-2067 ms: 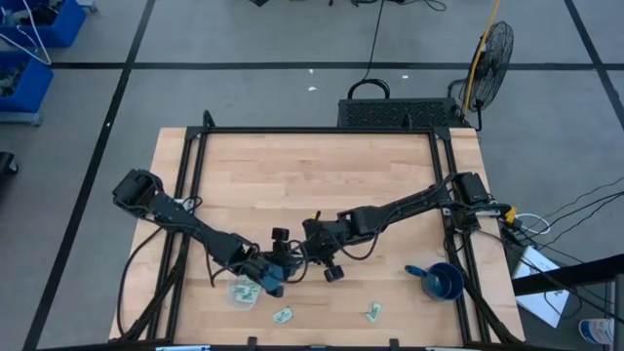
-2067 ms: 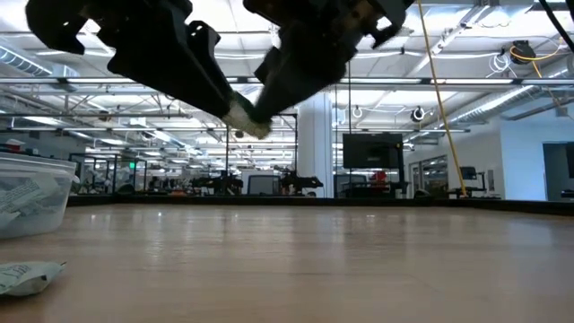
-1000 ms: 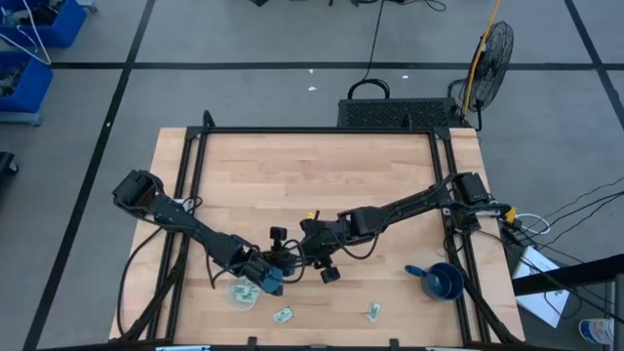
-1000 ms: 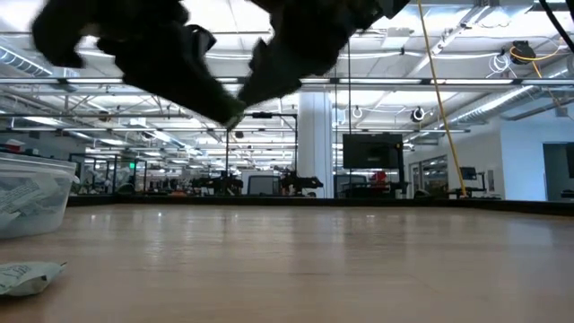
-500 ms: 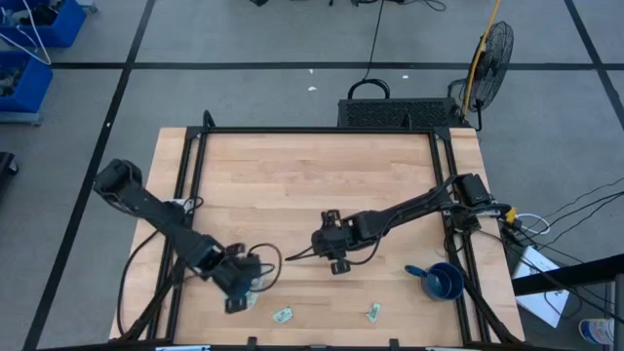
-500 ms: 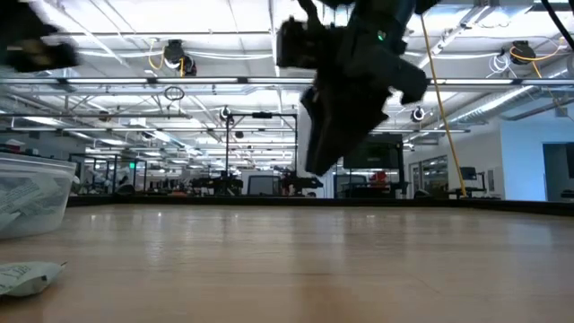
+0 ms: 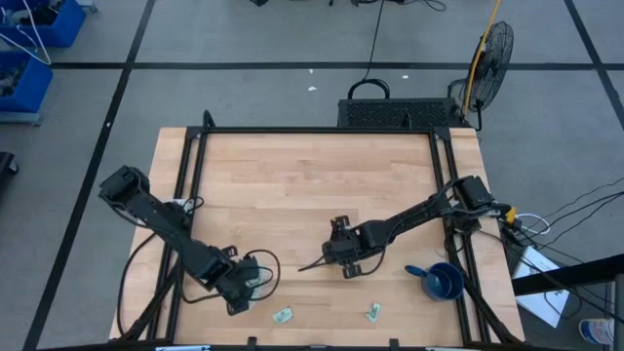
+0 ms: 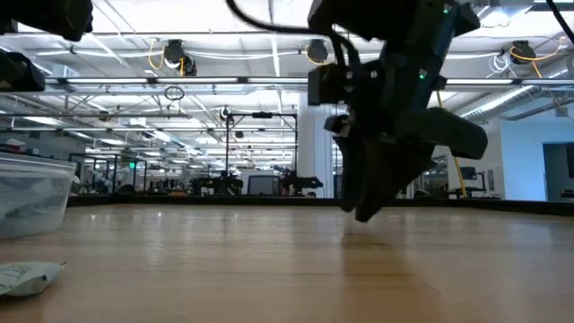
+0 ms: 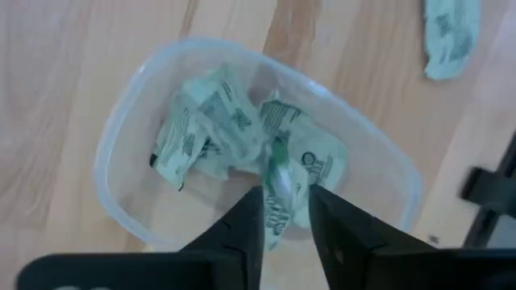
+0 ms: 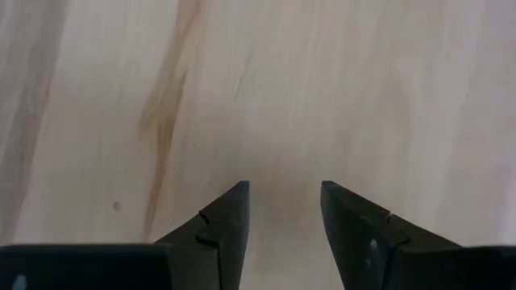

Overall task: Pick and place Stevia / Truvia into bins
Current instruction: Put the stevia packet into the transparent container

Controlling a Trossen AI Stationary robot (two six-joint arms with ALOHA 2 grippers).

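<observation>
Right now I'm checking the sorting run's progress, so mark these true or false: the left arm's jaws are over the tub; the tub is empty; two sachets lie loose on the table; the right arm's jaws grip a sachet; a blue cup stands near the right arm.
1. The left gripper is over the clear tub: true; a sachet sits between its parted jaws.
2. The tub is empty: false; several green and white sachets lie in it.
3. Two loose sachets lie on the table: true.
4. The right gripper grips a sachet: false; its jaws are open over bare wood.
5. A blue cup stands near the right arm: true.
</observation>
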